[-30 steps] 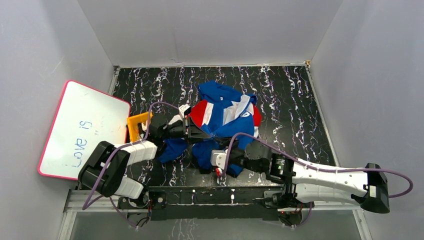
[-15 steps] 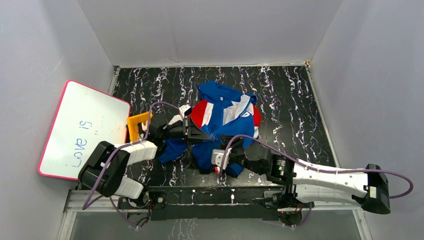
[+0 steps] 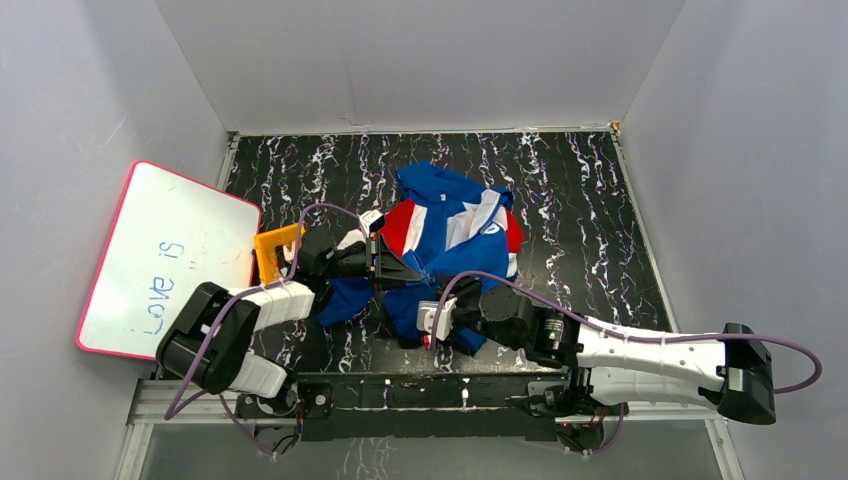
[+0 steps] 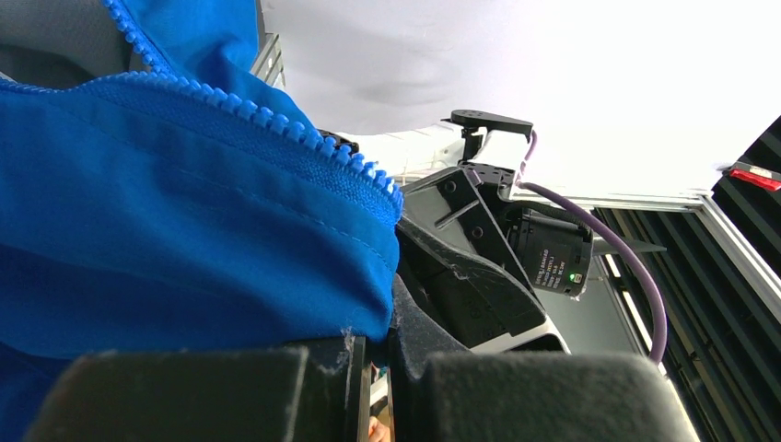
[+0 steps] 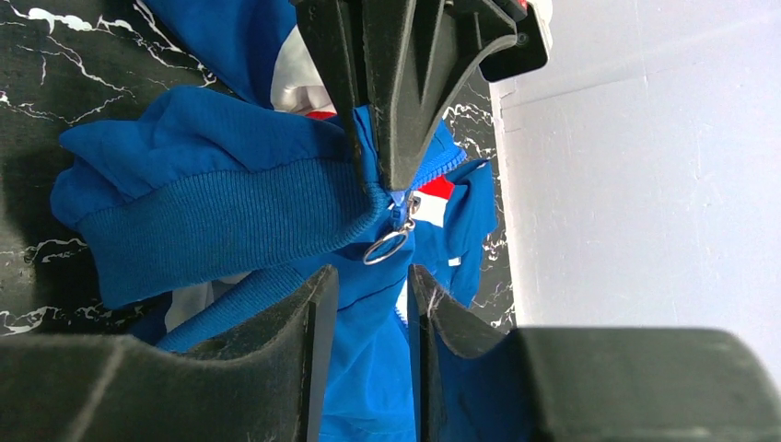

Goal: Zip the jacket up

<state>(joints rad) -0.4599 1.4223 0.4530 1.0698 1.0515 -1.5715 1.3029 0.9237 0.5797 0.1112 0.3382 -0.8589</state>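
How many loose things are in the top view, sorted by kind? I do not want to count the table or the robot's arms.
jacket: 1
whiteboard: 1
orange item: 1
Total: 3

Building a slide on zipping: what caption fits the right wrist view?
Right gripper, jaws apart, faces the zipper pull while the left gripper pinches the jacket hem.
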